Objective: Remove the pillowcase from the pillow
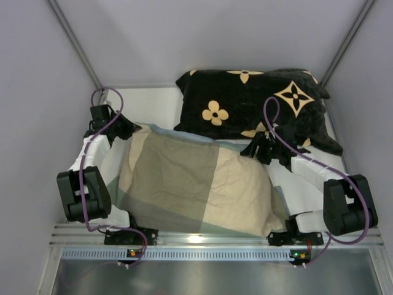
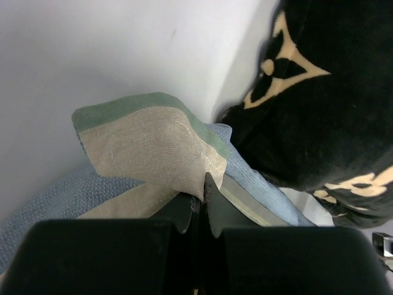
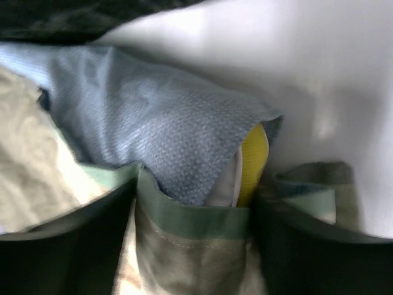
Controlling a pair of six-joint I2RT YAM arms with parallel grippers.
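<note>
Pillowcase point(image 1: 184, 178) is pinched by left gripper point(image 2: 201, 190) near tabletop point(image 1: 153, 101) far-left corner; right gripper point(image 3: 196, 206) is spread astride opening; pillow point(image 3: 253, 161) is fully bared.

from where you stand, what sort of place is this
Probably a robot test cell, not a bedroom: plain white walls box in a white table, two arms are bolted to a metal rail at its near edge, and a pillowcase and black cushion lie on it.
</note>
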